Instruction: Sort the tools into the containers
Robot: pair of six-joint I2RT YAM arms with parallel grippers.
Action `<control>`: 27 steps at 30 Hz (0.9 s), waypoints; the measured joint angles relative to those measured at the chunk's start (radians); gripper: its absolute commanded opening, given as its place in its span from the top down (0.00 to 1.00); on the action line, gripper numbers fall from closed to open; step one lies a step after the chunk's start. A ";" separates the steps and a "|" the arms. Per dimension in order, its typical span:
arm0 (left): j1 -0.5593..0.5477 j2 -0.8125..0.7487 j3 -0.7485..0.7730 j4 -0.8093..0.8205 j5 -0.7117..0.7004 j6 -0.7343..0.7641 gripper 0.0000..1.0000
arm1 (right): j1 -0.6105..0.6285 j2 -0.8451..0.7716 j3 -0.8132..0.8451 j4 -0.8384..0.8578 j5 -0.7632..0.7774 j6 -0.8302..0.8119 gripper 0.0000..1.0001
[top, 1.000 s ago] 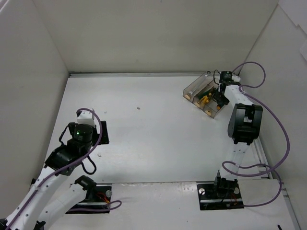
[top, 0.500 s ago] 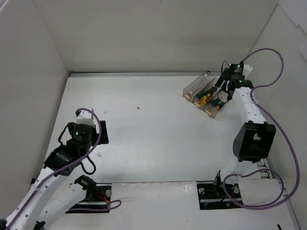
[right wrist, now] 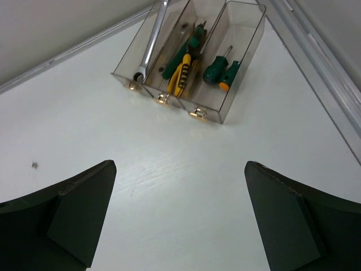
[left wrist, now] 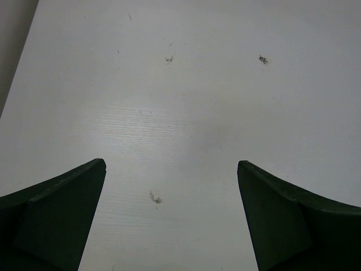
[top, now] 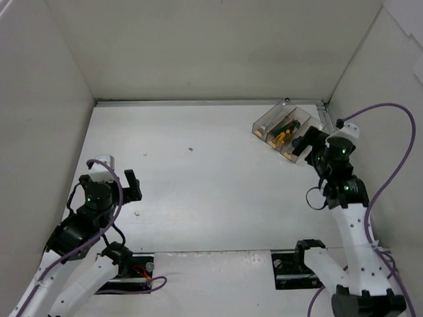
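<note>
A clear, brownish-tinted plastic tray (right wrist: 243, 68) with three long narrow compartments is seen at the upper centre of the right wrist view, on a matte white table (right wrist: 169, 186). A slender silver wrench (right wrist: 148, 51) lies in the left compartment. Green and yellow pliers (right wrist: 181, 70) lie in the middle one, and green-handled tools (right wrist: 217, 68) in the right one. The dark, wedge-shaped jaws of the right gripper (right wrist: 180, 164) and left gripper (left wrist: 171, 164) are spread wide, with nothing held.
</note>
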 measured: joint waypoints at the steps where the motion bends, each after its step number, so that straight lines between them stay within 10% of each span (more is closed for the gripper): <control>1: 0.000 -0.002 0.000 0.000 -0.004 0.000 0.00 | 0.006 -0.052 -0.031 -0.008 -0.012 -0.006 0.02; 11: 0.000 0.011 -0.001 -0.007 -0.032 0.009 0.00 | 0.068 -0.483 -0.208 -0.074 -0.128 -0.069 0.02; 27: -0.001 0.045 -0.016 0.005 -0.037 0.011 0.00 | 0.138 -0.490 -0.238 -0.101 -0.146 -0.076 0.02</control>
